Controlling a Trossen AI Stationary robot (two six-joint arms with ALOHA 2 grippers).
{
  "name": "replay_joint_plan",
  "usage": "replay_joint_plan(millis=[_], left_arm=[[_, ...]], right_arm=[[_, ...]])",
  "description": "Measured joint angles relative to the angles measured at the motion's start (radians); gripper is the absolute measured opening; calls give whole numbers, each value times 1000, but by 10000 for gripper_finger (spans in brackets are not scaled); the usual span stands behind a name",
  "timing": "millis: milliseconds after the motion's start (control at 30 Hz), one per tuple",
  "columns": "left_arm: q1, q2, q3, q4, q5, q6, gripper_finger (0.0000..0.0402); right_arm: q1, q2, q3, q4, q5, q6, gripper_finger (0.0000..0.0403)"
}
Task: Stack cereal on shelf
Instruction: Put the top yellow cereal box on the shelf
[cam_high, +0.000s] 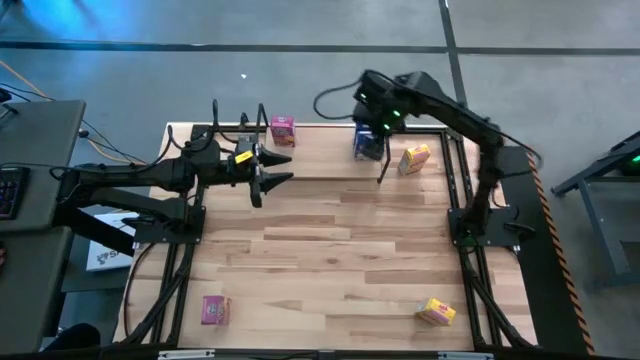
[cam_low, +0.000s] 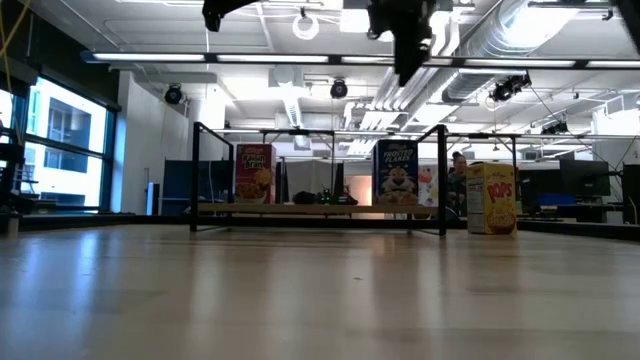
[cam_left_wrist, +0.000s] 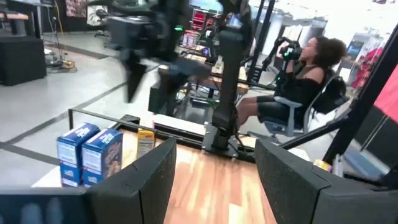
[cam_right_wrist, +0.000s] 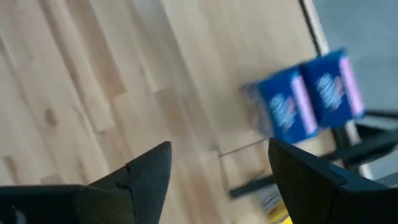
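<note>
**Both grippers empty over shelf end, three boxes still loose**

Shelf sits at 12 o'clock on the table, high view. Pink cereal box upright on the shelf's left part, two blue cereal boxes upright on its right part. Yellow box stands just off the shelf's right end, at about 1 o'clock on the table, not on the board judging from the low view. Two more loose at the near edge: pink box at 7 o'clock, yellow box at 5 o'clock, both lying flat.

Right gripper jaws apart, holding nothing, hovers just beside the blue boxes. Key relation: yellow box near shelf lies at roughly 4 o'clock from the right gripper, close, clearly right arm's pick; long axis looks slanted to the shelf edge, so wrist turn likely needed.

Left gripper jaws apart, empty, raised over shelf's left part, pink box at its 12 o'clock.
</note>
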Motion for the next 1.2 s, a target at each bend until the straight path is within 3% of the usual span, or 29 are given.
replay_joint_plan(millis=[233, 467, 600, 933, 1067, 1133, 1200], left_arm=[[0, -1, 0, -1, 0, 0, 209], [0, -1, 0, 10, 4, -30, 209], [0, -1, 0, 44, -33, -53, 209], [1, -1, 0, 64, -196, -117, 209], [7, -1, 0, 62, -264, -26, 209], [22, -1, 0, 59, -275, 14, 209], [43, -1, 0, 53, -275, 35, 209]], right_arm=[[164, -435, -574, 388, 8, 318, 252], [395, -763, -953, 732, 235, 604, 252], [435, -850, -1041, 797, 327, 606, 252], [384, -896, -1056, 833, 352, 529, 252], [369, -896, -1056, 875, 336, 577, 252], [353, -894, -1056, 904, 394, 652, 252], [314, -885, -1056, 896, 488, 841, 252]])
